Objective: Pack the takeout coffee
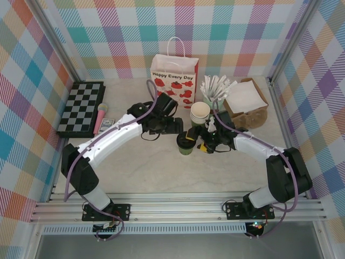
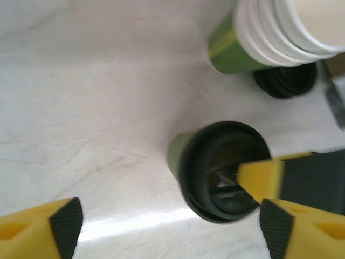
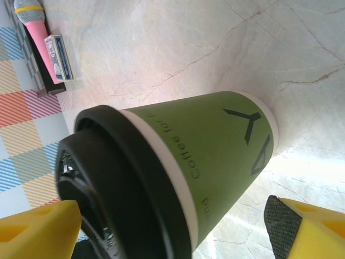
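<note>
The coffee is standing upright near the middle of the counter, its black lid on, just in front of a stack of lidless cups. Both arms are reaching in toward it from either side.

The left fingers are hanging just to the left of the coffee, above the counter. In the left wrist view these fingers are spread wide with bare counter between them, and the coffee is sitting off toward the right one, not gripped. One yellow right finger is lying across the lid's rim there. A loose black lid is lying beside the base of the stack.

The right fingers are at the coffee, one over its lid and the other just to its right. In the right wrist view the right fingers are spread wide too, and the coffee is lying between them, its lid close to one finger and its green side clear of the other. I cannot tell whether that near finger is touching the lid.

Along the far edge a paper bag is standing upright, with a mint cup of white sticks and an open box toward the far right corner. At the left edge a chessboard is lying flat, with a pink microphone just beside it.
</note>
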